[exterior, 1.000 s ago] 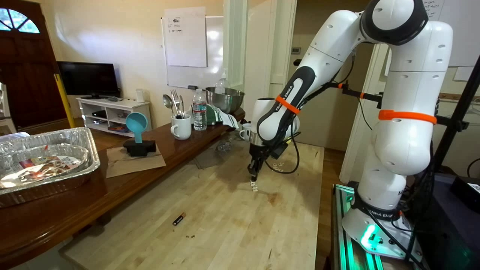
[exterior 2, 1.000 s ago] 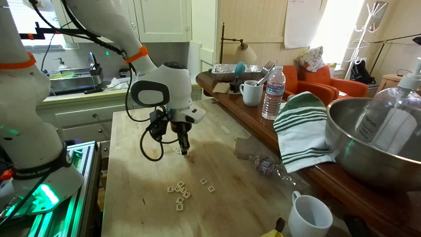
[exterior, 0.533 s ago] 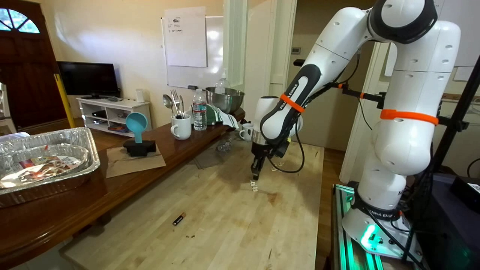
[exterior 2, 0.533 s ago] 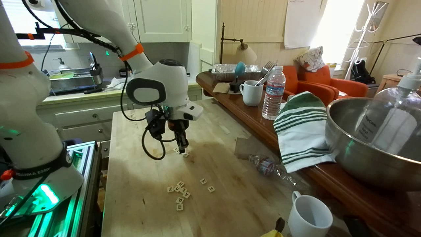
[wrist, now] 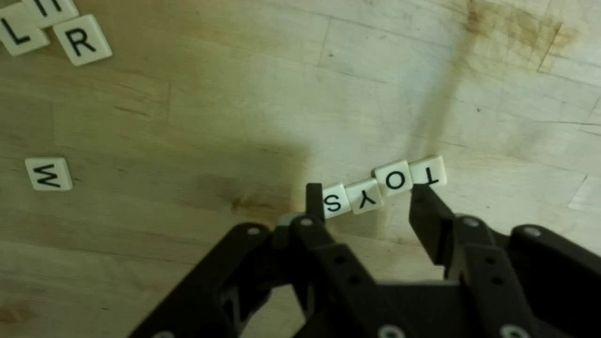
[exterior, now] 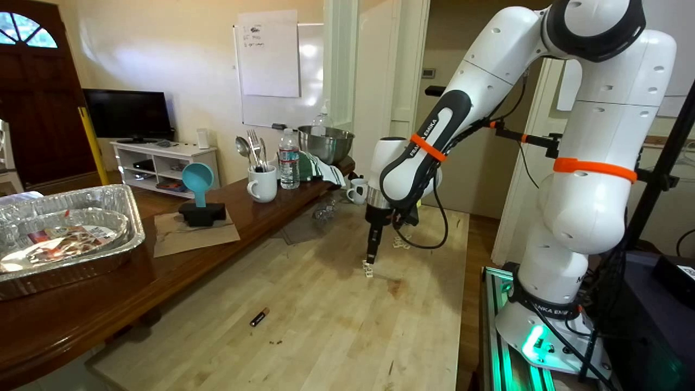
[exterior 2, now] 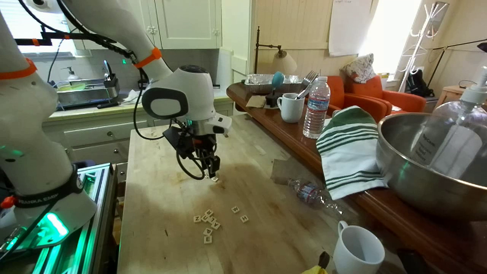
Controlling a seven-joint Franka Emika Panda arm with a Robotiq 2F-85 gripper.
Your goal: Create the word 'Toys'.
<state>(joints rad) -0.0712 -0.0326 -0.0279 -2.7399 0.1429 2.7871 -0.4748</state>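
The word 'Toys' lies as a staggered row of small whitish letter tiles, upside down in the wrist view. From right to left come the T tile (wrist: 434, 170), O tile (wrist: 394, 178), Y tile (wrist: 365, 197) and S tile (wrist: 334, 202). The O and T sit slightly offset from the Y and S. My gripper (wrist: 368, 188) is over the row, its fingers apart and nothing held. The left finger (wrist: 314, 202) overlaps the outer edge of the S; the right one hides part of the T. In an exterior view the gripper (exterior: 370, 259) points down just at the tiles.
Loose tiles lie about: a W tile (wrist: 48, 173), an R tile (wrist: 82, 40) and an L tile (wrist: 21, 30); a further group includes an E tile (exterior 2: 207, 239). A battery (exterior: 259, 316), a crumpled bottle (exterior 2: 308, 190) and a white mug (exterior 2: 357, 249) are around the worktop.
The gripper's jaws have opened and the hand has turned about its upright axis. The arm has drawn back slightly toward its base. The tile row looks unmoved.
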